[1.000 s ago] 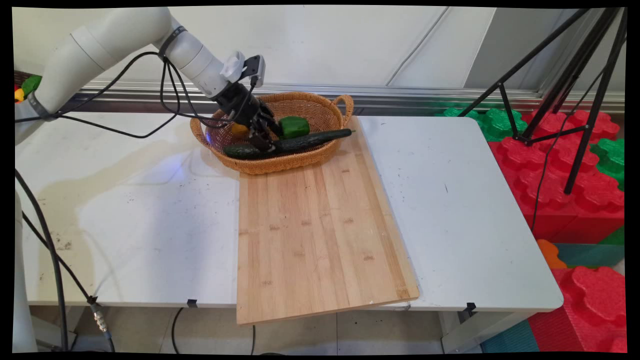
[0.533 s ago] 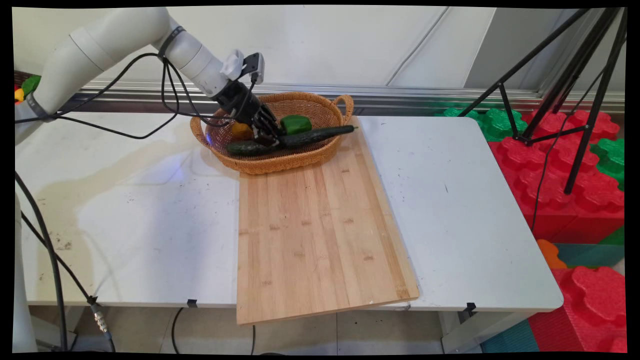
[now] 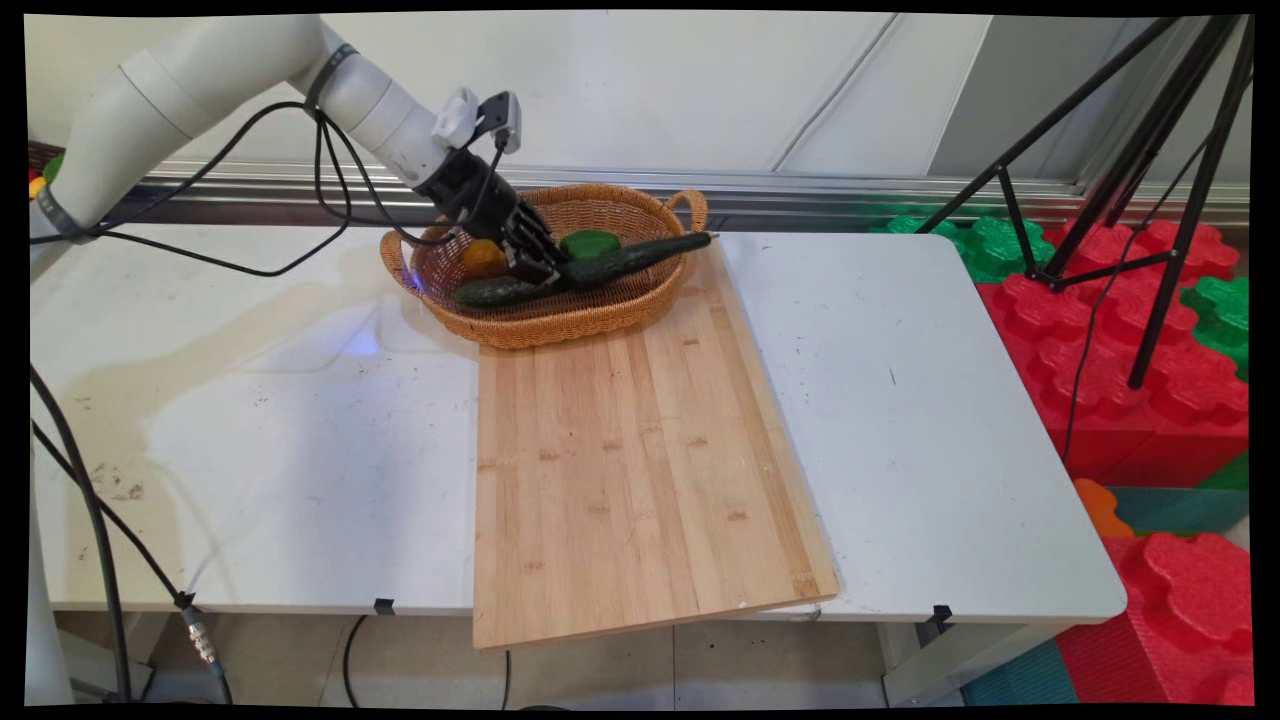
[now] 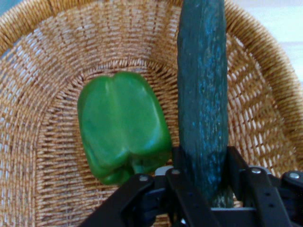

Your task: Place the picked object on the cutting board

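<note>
A black two-finger claw grips a long, dark green cucumber over a woven wicker basket at the far side of a white counter. The claw is closed around the cucumber a little left of its middle, a finger pressed against each flank, as the hand view shows. The cucumber's skin is deep green, faintly mottled and slightly ridged; it lies nearly level, tilted up toward the right, its right tip reaching past the basket's right rim and its left end low inside the basket.

A glossy green bell pepper sits on the basket floor just beside the cucumber, on its far side in the main view. An orange fruit rests in the basket's left part, close by the claw's left side. Whether the cucumber touches either one cannot be told.

The basket stands partly on the far end of a long bamboo cutting board, which runs toward the near edge of the counter and overhangs it a little. The board's surface is bare, and open white counter spreads to its left and right. Beyond the counter's right edge stand a black tripod and stacked red and green foam blocks.
</note>
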`<state>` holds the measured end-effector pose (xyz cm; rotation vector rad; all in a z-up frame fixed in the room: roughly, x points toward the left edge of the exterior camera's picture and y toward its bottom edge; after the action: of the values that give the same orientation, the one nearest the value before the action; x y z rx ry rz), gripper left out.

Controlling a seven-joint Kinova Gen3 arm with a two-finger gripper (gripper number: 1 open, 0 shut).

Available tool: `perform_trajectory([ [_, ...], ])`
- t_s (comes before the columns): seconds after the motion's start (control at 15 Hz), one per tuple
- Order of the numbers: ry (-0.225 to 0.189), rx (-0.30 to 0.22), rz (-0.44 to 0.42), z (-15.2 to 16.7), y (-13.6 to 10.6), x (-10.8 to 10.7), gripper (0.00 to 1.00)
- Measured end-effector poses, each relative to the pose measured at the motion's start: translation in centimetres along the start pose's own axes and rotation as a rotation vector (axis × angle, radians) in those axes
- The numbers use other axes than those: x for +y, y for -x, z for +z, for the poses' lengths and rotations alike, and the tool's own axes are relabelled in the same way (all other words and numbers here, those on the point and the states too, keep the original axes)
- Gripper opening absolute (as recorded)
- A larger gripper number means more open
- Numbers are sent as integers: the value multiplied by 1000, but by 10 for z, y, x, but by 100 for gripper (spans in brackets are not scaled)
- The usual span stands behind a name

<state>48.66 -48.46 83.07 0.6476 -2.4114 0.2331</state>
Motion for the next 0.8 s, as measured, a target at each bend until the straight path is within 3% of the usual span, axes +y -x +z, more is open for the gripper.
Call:
perform_trajectory([
  [0.8,-4,116,-31,-65,-11,19,0],
])
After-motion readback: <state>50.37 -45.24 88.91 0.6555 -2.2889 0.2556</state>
